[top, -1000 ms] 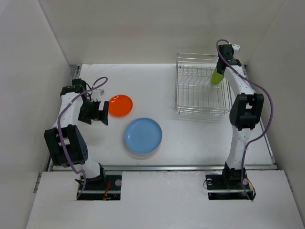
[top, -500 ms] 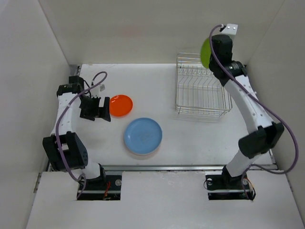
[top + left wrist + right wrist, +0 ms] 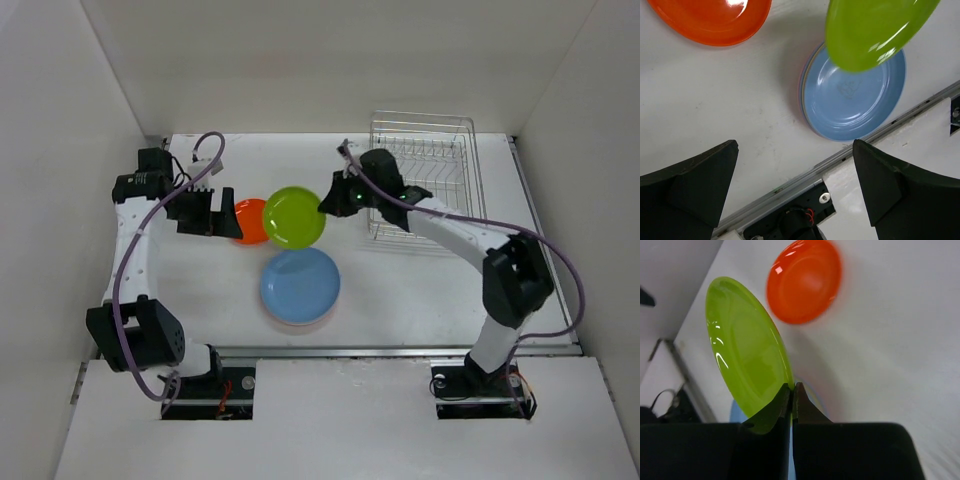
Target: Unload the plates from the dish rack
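Observation:
My right gripper [image 3: 328,203] is shut on the rim of a lime green plate [image 3: 293,216], held in the air left of the silver wire dish rack [image 3: 420,150]; no plates show in the rack. The green plate also shows in the right wrist view [image 3: 747,352] and the left wrist view [image 3: 872,30]. It hangs above the far edge of a blue plate [image 3: 300,285] that tops a stack, and beside an orange plate [image 3: 250,220] on the table. My left gripper [image 3: 208,212] is open and empty, just left of the orange plate.
White walls close in the table on the left, back and right. A metal rail [image 3: 340,351] runs along the near edge. Purple cables loop from both arms.
My right arm has swung the green plate from above the rack's far corner leftward to the table's middle. My left gripper has shifted slightly up and back.

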You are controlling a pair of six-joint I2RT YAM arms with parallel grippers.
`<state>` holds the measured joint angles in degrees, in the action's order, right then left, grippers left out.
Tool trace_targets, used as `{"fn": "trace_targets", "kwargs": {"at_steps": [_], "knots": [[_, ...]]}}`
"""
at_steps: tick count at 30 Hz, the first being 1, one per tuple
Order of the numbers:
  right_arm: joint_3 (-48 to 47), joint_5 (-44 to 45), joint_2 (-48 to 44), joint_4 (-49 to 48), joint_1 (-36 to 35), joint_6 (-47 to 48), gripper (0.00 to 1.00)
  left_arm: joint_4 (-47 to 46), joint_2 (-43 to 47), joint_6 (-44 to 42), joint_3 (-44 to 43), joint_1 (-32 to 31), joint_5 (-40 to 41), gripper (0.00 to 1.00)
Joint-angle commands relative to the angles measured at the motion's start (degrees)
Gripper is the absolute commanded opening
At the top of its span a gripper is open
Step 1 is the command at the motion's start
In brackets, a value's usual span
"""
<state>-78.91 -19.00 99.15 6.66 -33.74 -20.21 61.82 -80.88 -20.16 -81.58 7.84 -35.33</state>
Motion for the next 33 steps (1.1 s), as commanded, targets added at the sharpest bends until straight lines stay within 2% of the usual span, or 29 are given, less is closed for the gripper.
{"fn": "trace_targets", "kwargs": {"at_steps": [1,8,12,13,16,17,20,26,27,28,29,32,33], "knots": [[-2.82,-14.91,1.82,-16.05,-3.87,-7.12,0.0,-0.21,-1.2,0.21,-2.0,-0.1,-0.8,0.97],[-8.62,-17.65,10.62,-16.76,-8.09,-9.14,0.0,-2.67,-4.63,0.21,-0.07,-0.1,1.93,0.89],[-9.15,-17.65,11.32,-16.76,-9.33,-9.15,0.0,-2.15,-6.56,0.83,-0.07,-0.1,1.93,0.74],[-9.15,-17.65,11.32,-16.76,-9.33,-9.15,0.0,-2.14,-6.57,0.83,-0.07,-0.1,1.93,0.62],[-9.68,-16.95,11.85,-16.76,-9.33,-9.15,0.0,-1.53,-6.57,0.83,-0.07,-0.1,0.71,0.36],[-9.68,-16.94,11.85,-16.76,-9.33,-9.15,0.0,-1.01,-6.57,0.83,-0.07,-0.1,0.7,0.18],[-9.68,-16.94,12.37,-16.76,-9.33,-9.15,0.0,-1.0,-6.57,0.83,-0.07,-0.1,0.7,0.0],[-11.43,-14.32,12.38,-12.99,-9.33,-7.92,0.0,0.14,-8.77,0.91,-0.68,-0.1,-0.09,0.0],[-12.83,-13.61,12.38,-11.77,-9.33,-7.92,0.04,0.14,-9.64,0.91,-1.21,-0.1,-0.09,0.0],[-13.54,-12.99,12.38,-9.32,-9.33,-7.31,0.12,0.14,-10.43,1.44,-1.21,0.51,-0.09,0.0],[-14.16,-12.99,12.38,-8.42,-9.33,-7.3,0.27,0.14,-10.96,1.96,-2.69,1.12,-1.31,0.0],[-14.78,-11.5,12.38,-6.22,-7.76,-7.3,0.57,-1.7,-13.68,5.12,-5.33,4.64,-2.11,0.0],[-14.78,-10.97,11.42,-6.22,-7.75,-7.3,0.64,-2.49,-14.56,6.26,-7.17,5.51,-2.11,0.0]]}}
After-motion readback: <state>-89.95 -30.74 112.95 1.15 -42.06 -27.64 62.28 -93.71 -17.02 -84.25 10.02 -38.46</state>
